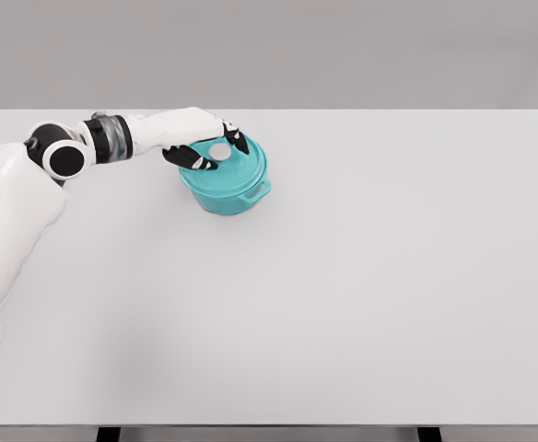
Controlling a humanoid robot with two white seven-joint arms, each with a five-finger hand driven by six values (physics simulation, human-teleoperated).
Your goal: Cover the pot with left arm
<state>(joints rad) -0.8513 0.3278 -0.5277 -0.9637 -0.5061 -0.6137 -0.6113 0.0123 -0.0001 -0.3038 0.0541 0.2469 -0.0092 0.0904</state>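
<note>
Resting on the teal pot [225, 191], lid [232, 168], left robot hand [211, 147] fingers curled around its knob [219, 152]

A teal pot [225, 181] was seen on the white bench [361, 295], with its lid [232, 164] set on top. The left robot hand [206, 147] was placed over the lid, its dark fingers [192, 158] curled about the pale knob [220, 151].

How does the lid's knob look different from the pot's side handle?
The knob is a pale round button on top of the lid, between the left hand's dark fingers. The side handle is a teal loop sticking out from the pot, with nothing touching it. Both are small grips.
</note>
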